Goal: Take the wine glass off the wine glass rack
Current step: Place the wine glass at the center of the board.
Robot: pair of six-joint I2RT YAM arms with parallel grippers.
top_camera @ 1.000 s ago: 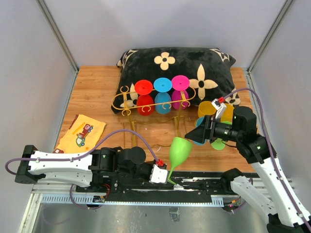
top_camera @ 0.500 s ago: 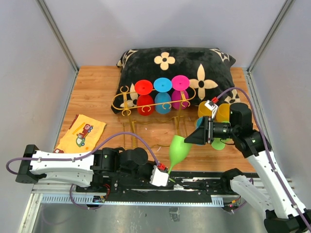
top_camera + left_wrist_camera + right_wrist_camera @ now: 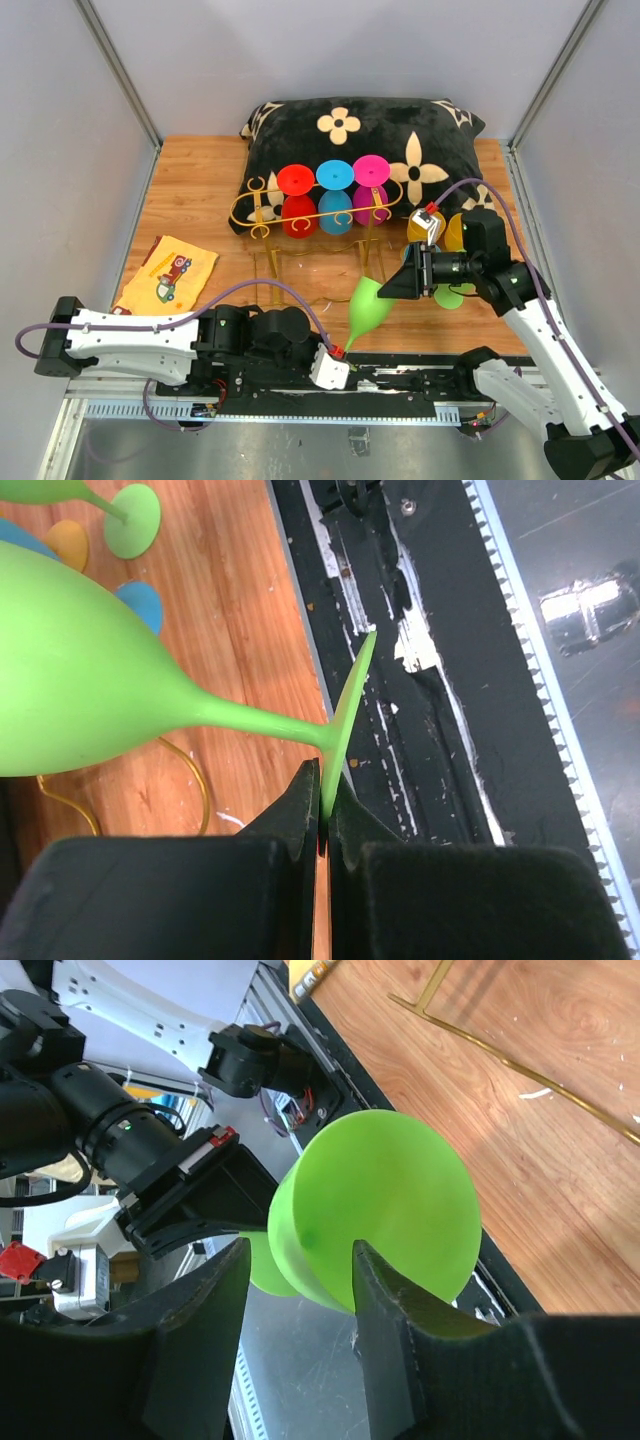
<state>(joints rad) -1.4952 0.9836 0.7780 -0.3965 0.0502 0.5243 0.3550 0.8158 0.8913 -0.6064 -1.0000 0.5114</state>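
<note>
The gold wire wine glass rack (image 3: 258, 208) stands in front of a black pillow, with a red (image 3: 297, 197), a blue (image 3: 335, 192) and a pink glass (image 3: 370, 186) hanging in it. A green wine glass (image 3: 368, 305) is off the rack, tilted over the table's near edge. My left gripper (image 3: 338, 358) is shut on the thin edge of its foot (image 3: 345, 715). My right gripper (image 3: 388, 288) is at the bowl's mouth. In the right wrist view its jaws (image 3: 300, 1248) straddle the bowl's rim (image 3: 300, 1260), one finger (image 3: 390, 1300) inside and one outside, with a gap showing.
A yellow (image 3: 422, 222) and an orange glass (image 3: 465, 228) plus a green foot (image 3: 448, 297) crowd the table under my right arm. The black flowered pillow (image 3: 340, 130) lies at the back and a printed cloth (image 3: 168, 270) at the left. Grey walls enclose three sides.
My right gripper has stayed at the green glass's bowl and its jaws have narrowed. My left gripper has moved slightly lower with the foot.
</note>
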